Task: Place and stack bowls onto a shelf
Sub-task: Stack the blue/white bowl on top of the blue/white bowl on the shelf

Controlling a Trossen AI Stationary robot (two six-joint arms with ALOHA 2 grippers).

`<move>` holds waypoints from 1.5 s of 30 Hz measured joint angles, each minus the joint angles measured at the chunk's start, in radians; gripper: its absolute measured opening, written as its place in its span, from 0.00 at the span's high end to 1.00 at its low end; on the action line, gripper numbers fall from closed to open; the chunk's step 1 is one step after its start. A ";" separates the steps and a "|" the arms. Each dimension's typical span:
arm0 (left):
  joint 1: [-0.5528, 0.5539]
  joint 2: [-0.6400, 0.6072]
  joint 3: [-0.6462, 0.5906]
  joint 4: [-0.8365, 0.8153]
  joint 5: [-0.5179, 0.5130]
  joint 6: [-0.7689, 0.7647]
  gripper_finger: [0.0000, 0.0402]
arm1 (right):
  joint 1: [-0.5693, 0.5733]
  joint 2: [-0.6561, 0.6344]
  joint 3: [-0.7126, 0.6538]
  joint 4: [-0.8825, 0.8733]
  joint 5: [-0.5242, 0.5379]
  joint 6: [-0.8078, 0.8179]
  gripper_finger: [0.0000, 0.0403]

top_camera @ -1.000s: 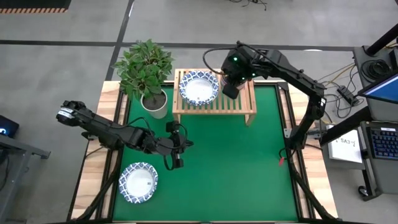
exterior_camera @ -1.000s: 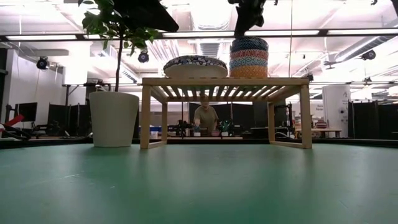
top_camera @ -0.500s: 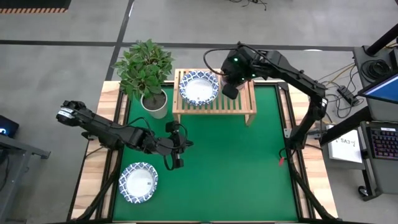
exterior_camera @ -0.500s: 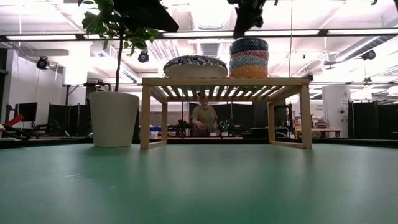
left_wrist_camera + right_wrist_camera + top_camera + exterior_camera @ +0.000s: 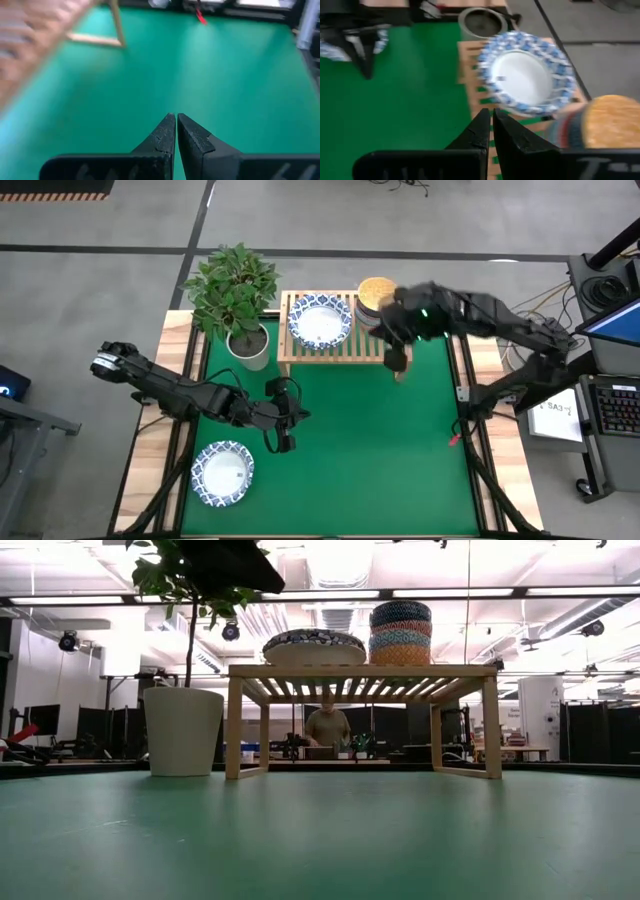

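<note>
The light-wood shelf (image 5: 345, 345) stands at the table's far side. On its slatted top rest a wide white bowl with a blue-patterned rim (image 5: 320, 323) (image 5: 314, 644) (image 5: 525, 75) and a stack of smaller bowls (image 5: 375, 293) (image 5: 400, 632), golden yellow seen from above (image 5: 612, 122). Another wide blue-rimmed bowl (image 5: 222, 472) sits on the green mat near the table's near-left corner. My right gripper (image 5: 397, 361) (image 5: 491, 117) is shut and empty, just in front of the shelf's right end. My left gripper (image 5: 279, 442) (image 5: 176, 120) is shut and empty, right of the table bowl.
A plant in a white pot (image 5: 247, 345) (image 5: 183, 730) stands left of the shelf. Open green mat (image 5: 380, 450) lies between the shelf and the near edge. A person (image 5: 326, 728) shows in the room beyond the table, seen under the shelf.
My right gripper has drawn away from above the stack of smaller bowls, toward the table's near and right side, and has left the low view. The stack's yellow top now shows from above. The bowls have stayed where they were.
</note>
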 joint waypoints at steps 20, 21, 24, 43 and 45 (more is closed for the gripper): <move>-0.296 0.051 -0.005 -0.329 0.427 -1.275 1.00 | 0.298 -0.327 -0.797 0.698 0.001 0.013 0.97; -0.307 0.058 -0.005 -0.331 0.446 -1.333 1.00 | 0.298 -0.329 -0.812 0.713 0.002 0.013 0.97; -0.339 0.081 -0.005 -0.364 0.521 -1.493 1.00 | 0.298 -0.326 -0.838 0.720 0.001 0.014 0.97; -0.403 0.253 0.126 -0.509 0.627 -1.663 0.98 | 0.298 -0.325 -0.861 0.761 0.001 -0.022 0.97; -0.403 0.281 0.145 -0.526 0.634 -1.641 0.95 | 0.298 -0.325 -0.861 0.761 0.001 -0.022 0.97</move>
